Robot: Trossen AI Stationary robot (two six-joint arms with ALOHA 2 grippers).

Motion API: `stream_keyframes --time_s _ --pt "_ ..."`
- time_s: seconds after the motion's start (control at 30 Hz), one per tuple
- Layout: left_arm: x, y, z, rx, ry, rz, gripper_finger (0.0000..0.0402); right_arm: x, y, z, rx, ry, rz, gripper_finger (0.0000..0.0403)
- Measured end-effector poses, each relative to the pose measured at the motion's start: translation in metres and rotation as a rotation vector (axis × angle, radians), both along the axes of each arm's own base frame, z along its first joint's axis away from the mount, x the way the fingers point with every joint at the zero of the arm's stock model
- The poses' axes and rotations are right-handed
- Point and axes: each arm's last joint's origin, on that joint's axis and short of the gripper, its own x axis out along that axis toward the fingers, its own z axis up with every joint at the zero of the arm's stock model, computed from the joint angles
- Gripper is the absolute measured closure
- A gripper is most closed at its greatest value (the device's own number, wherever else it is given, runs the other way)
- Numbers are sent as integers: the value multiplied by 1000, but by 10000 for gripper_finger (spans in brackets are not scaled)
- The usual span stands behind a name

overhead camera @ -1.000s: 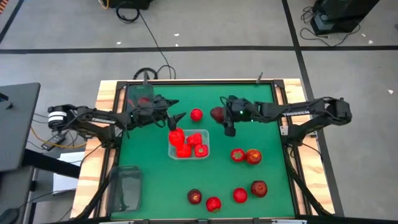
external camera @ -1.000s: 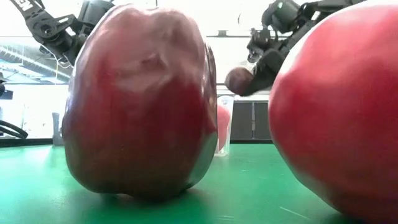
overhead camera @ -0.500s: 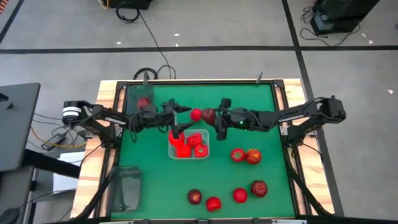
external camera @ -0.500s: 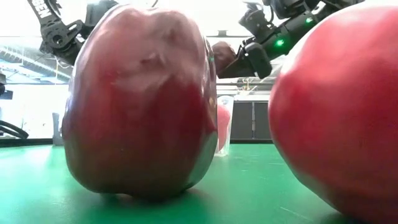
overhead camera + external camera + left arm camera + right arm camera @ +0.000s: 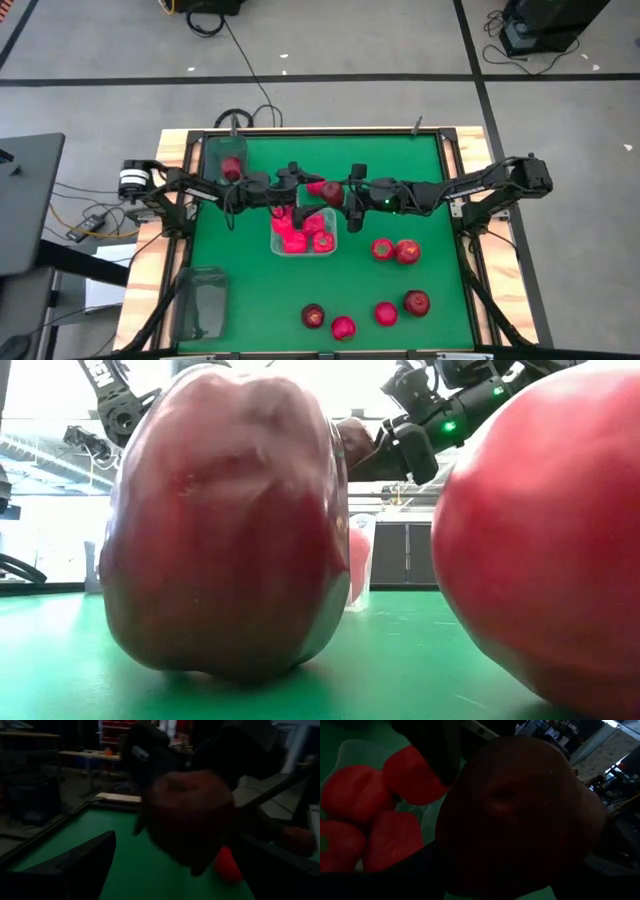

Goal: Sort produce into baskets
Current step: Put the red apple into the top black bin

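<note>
My right gripper (image 5: pixel 338 191) is shut on a dark maroon apple (image 5: pixel 331 190), held in the air over the far edge of the clear basket (image 5: pixel 328 249), which holds several red peppers (image 5: pixel 355 795). My left gripper (image 5: pixel 306 186) is open, level, right before the apple (image 5: pixel 190 810), with a finger low on each side; I cannot tell whether it touches. A round red fruit (image 5: pixel 316 186) lies on the mat under the two grippers. A smoky grey basket (image 5: pixel 212 150) at the far left holds one red piece. My right gripper pinches the maroon apple by its sides (image 5: pixel 356 442) between its two fingers. The fingers (image 5: pixel 398 456) come level from the table's right side. The apple is lifted clear of the table, above the clear basket's far edge.
A second smoky grey basket (image 5: pixel 203 300) stands at the near left. Two pieces (image 5: pixel 395 250) lie right of the clear basket, both red. Several more, red and maroon (image 5: pixel 365 315), lie along the near edge; two of them fill the low view (image 5: pixel 225 520).
My right gripper has carried the apple toward the table's left, keeping it in the air. My left gripper has reached toward the table's right, up to the apple, and stays open.
</note>
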Motion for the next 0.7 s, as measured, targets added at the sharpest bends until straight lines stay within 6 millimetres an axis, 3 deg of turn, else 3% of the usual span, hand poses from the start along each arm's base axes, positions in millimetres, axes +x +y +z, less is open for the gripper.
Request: stream_keyframes --time_s 0.27,0.5,0.7 --pt "7 -4 9 6 -29 -64 1 0 -1 1 -25 -9 -43 118" --pt "18 2 18 -52 24 109 7 1 -6 6 18 -82 -114 117" --pt "25 3 31 -49 -11 121 9 0 -15 6 45 -97 -148 117"
